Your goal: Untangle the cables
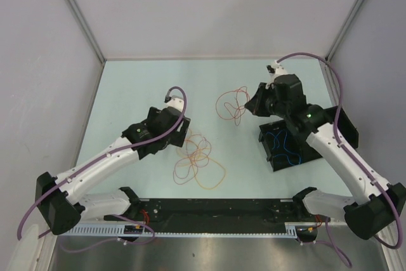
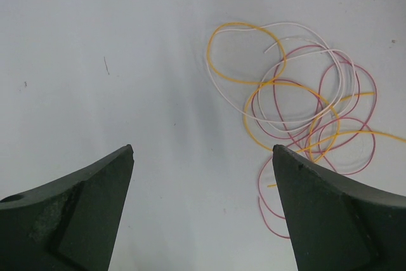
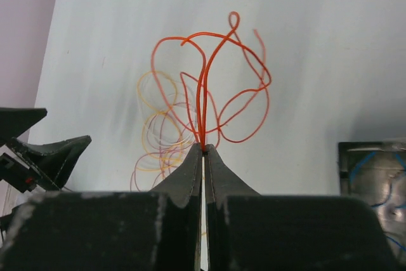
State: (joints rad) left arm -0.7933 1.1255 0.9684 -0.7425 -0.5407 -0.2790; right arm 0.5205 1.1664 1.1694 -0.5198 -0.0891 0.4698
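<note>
A red-orange cable (image 1: 229,107) hangs in loops from my right gripper (image 1: 251,107), lifted off the table at the back middle. In the right wrist view the gripper (image 3: 203,148) is shut on two strands of this cable (image 3: 204,87). A tangle of orange, pale and pink cables (image 1: 198,155) lies on the table in front of my left gripper (image 1: 180,136). In the left wrist view the left gripper (image 2: 203,157) is open and empty above bare table, with the tangle (image 2: 298,109) to its upper right, one pink strand beside the right finger (image 2: 317,207).
A black tray (image 1: 274,160) holding a blue cable (image 1: 287,149) sits under my right arm; its corner shows in the right wrist view (image 3: 374,176). Grey walls close the table at the back and sides. A black rail (image 1: 216,211) runs along the near edge.
</note>
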